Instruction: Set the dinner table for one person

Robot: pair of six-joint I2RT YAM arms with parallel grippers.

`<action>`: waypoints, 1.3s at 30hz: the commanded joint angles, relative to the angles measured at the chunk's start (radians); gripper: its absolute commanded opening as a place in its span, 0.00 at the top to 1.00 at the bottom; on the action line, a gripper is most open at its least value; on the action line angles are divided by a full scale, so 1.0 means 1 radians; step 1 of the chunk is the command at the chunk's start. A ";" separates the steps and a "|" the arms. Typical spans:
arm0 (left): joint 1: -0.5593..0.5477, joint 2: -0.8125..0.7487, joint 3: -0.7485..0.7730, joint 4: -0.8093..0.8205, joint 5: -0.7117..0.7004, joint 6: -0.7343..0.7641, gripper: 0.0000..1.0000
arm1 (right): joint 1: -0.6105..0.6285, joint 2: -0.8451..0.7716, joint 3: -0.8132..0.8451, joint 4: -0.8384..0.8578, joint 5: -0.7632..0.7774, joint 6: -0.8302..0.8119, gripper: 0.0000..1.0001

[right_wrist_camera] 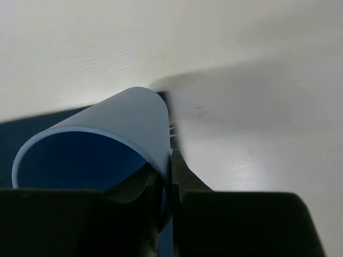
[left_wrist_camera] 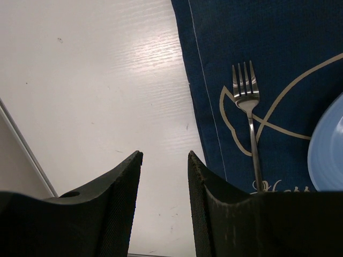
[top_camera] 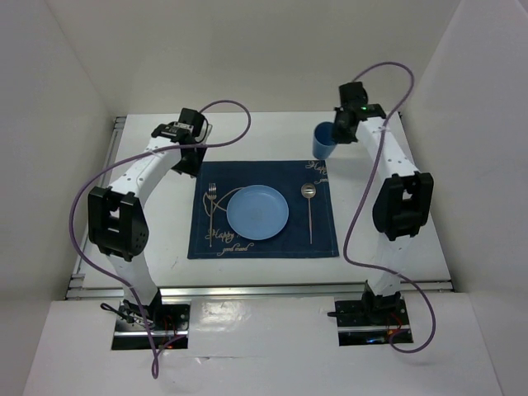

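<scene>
On the white dinner table [top_camera: 388,148] lies a navy placemat [top_camera: 322,239] with a light blue plate [top_camera: 257,212] at its middle, a fork [top_camera: 211,198] to the plate's left and a spoon [top_camera: 309,210] to its right. My right gripper [top_camera: 338,132] is shut on the rim of a blue cup [top_camera: 322,140], one finger inside and one outside, just beyond the placemat's far right corner; the cup [right_wrist_camera: 107,144] shows in the left half of the right wrist view. My left gripper [top_camera: 188,158] is open and empty over bare table left of the placemat's far left corner; the fork [left_wrist_camera: 247,115] shows in its wrist view.
Silver rails [top_camera: 247,289] edge the table at the front and left. White walls enclose the table on three sides. Purple cables loop from both arms. The placemat [left_wrist_camera: 268,59] and the plate's edge [left_wrist_camera: 329,150] show in the left wrist view.
</scene>
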 commanded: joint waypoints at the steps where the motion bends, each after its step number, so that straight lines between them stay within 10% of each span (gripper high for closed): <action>1: 0.013 -0.004 0.004 -0.015 -0.007 -0.009 0.53 | 0.102 -0.065 0.047 -0.013 -0.032 -0.027 1.00; 20: 0.013 0.042 0.013 -0.036 0.003 -0.018 0.53 | 0.237 0.172 0.181 -0.169 -0.143 0.001 0.99; 29: 0.013 0.042 0.013 -0.037 0.012 -0.018 0.53 | 0.237 0.198 0.224 -0.182 -0.143 0.001 0.71; 39: 0.024 0.032 0.013 -0.037 -0.013 -0.009 0.53 | 0.206 0.066 0.319 -0.169 -0.089 0.014 0.07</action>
